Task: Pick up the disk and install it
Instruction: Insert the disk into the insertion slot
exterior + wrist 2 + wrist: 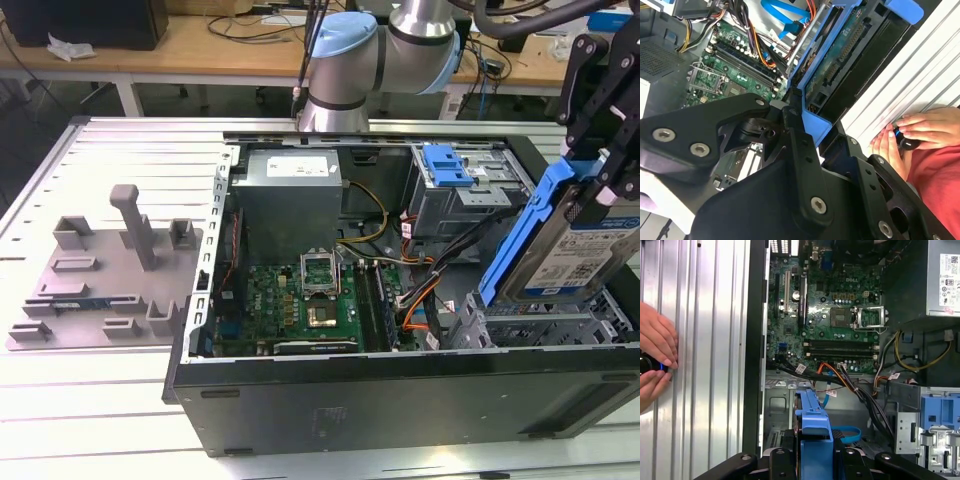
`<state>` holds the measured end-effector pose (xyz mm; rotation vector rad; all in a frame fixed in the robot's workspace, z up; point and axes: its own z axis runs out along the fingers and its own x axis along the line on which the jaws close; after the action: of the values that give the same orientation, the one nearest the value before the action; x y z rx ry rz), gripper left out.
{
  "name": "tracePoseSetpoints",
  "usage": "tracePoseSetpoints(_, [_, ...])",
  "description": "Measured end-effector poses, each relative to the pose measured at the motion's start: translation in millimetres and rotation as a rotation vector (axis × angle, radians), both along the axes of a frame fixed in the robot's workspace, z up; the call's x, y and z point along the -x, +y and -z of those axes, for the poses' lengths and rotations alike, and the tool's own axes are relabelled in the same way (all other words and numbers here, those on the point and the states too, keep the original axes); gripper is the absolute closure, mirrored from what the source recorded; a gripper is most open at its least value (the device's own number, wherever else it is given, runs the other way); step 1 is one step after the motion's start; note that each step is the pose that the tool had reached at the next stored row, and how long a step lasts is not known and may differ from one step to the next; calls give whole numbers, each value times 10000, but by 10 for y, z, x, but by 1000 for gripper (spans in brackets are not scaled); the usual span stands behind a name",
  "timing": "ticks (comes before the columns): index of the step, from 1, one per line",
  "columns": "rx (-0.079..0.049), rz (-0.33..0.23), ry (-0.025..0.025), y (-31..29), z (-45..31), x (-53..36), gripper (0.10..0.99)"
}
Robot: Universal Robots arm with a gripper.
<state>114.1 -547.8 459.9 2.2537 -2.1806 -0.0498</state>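
Note:
The disk (pixel 565 250), a silver hard drive with a blue-and-white label and blue carrier rails, hangs tilted over the open computer case at the exterior view's right. My gripper (pixel 600 185) comes down from above and is shut on the disk's upper end. The disk's lower end hovers just over the grey drive bay (pixel 540 325). In the second wrist view the disk (pixel 840 55) shows its green circuit board between blue rails, clamped by the black gripper (pixel 810 125). The first wrist view looks along the disk's blue rail edge (pixel 815 430), held in the gripper (pixel 815 455).
The open case holds a green motherboard (pixel 310 300), a grey power supply (pixel 290 190), cable bundles (pixel 420 280) and a drive cage with a blue latch (pixel 445 165). A grey fixture plate (pixel 100 270) lies at the exterior view's left. A person's hands (pixel 655 365) rest on the ribbed table.

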Motion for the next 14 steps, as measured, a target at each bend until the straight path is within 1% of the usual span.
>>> tracePoseSetpoints(11, [0,0,0,0,85,-9,718])
tracePoseSetpoints(14, [0,0,1,0,123,-9,718])
